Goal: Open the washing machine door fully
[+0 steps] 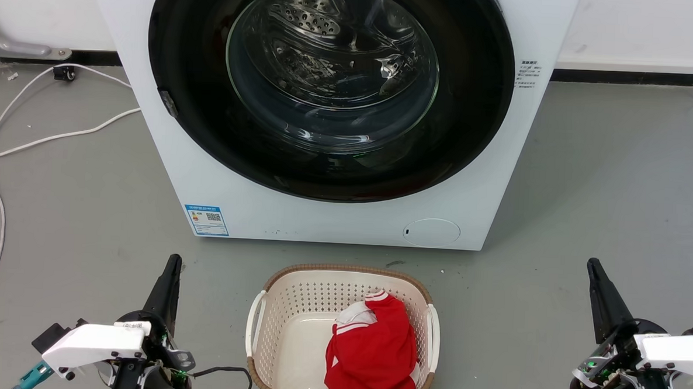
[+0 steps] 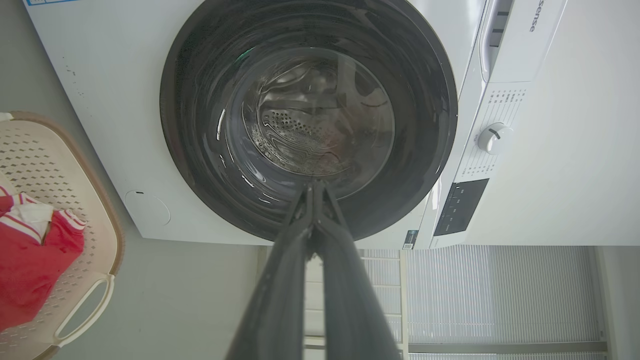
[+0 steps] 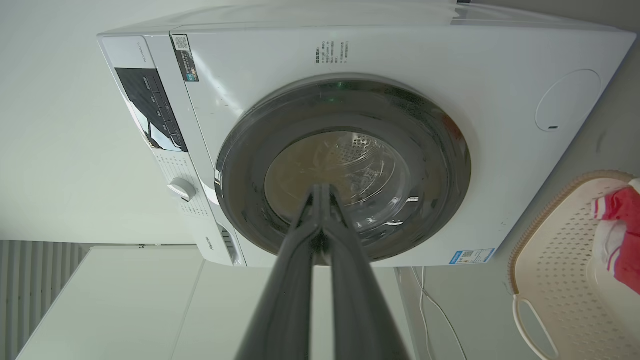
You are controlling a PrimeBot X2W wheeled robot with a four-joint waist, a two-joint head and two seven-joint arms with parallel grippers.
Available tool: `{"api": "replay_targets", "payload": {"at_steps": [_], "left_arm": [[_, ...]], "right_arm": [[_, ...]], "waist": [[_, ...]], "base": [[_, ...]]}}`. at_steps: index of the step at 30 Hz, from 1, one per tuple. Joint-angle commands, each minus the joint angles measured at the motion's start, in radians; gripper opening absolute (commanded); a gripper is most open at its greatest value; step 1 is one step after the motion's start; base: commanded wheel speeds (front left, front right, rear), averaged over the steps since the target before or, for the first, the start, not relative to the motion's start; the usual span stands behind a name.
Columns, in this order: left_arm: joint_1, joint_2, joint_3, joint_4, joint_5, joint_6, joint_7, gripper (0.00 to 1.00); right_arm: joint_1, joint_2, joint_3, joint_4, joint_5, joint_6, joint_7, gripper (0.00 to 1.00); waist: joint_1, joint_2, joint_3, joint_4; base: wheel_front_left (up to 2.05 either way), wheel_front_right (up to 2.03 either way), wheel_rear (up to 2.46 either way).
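Your washing machine door (image 1: 479, 107) sits shut, flush on the machine (image 1: 322, 220) at the floor's (image 1: 616, 171) far edge. Left tool (image 1: 173, 262) and right tool (image 1: 594, 265) are both pinched together; hook the catch (image 1: 168, 103) on the left rim and swing wide.

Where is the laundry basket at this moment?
In the head view the laundry basket sits on the floor at bottom centre, in front of the washing machine.

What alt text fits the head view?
A white washer with its round black door shut stands at the top. On the grey floor before it sits a basket holding a red garment, with the left tool and right tool, both shut, low at either side.
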State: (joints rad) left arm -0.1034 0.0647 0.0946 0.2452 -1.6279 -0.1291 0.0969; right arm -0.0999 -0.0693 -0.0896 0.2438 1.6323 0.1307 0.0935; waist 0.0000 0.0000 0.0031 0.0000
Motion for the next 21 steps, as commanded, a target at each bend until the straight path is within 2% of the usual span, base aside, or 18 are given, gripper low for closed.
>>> {"api": "replay_targets", "payload": {"at_steps": [1, 11, 12, 21], "left_arm": [[-0.008, -0.001, 0.001, 0.001, 0.005, -0.003, 0.004, 0.00], [-0.008, -0.002, 0.004, 0.001, 0.005, -0.003, 0.005, 0.00], [-0.005, -0.002, 0.002, -0.002, 0.007, -0.003, 0.003, 1.00], [0.011, -0.006, -0.022, -0.014, 0.026, 0.000, -0.030, 1.00]], "right_arm": [[-0.014, 0.003, -0.003, 0.002, -0.006, 0.000, 0.004, 0.00], [-0.014, 0.005, -0.006, 0.002, -0.007, 0.000, 0.005, 0.00], [-0.011, 0.005, -0.004, -0.001, -0.009, 0.000, 0.003, 1.00], [0.021, 0.006, 0.020, -0.019, -0.011, 0.000, -0.031, 1.00]], "waist": [[0.0000, 0.0000, 0.000, 0.000], [0.0000, 0.0000, 0.000, 0.000], [0.0000, 0.0000, 0.000, 0.000], [0.0000, 0.0000, -0.001, 0.001]], "base": [[0.00, 0.00, 0.00], [0.00, 0.00, 0.00], [0.00, 0.00, 0.00], [0.00, 0.00, 0.00]]}}
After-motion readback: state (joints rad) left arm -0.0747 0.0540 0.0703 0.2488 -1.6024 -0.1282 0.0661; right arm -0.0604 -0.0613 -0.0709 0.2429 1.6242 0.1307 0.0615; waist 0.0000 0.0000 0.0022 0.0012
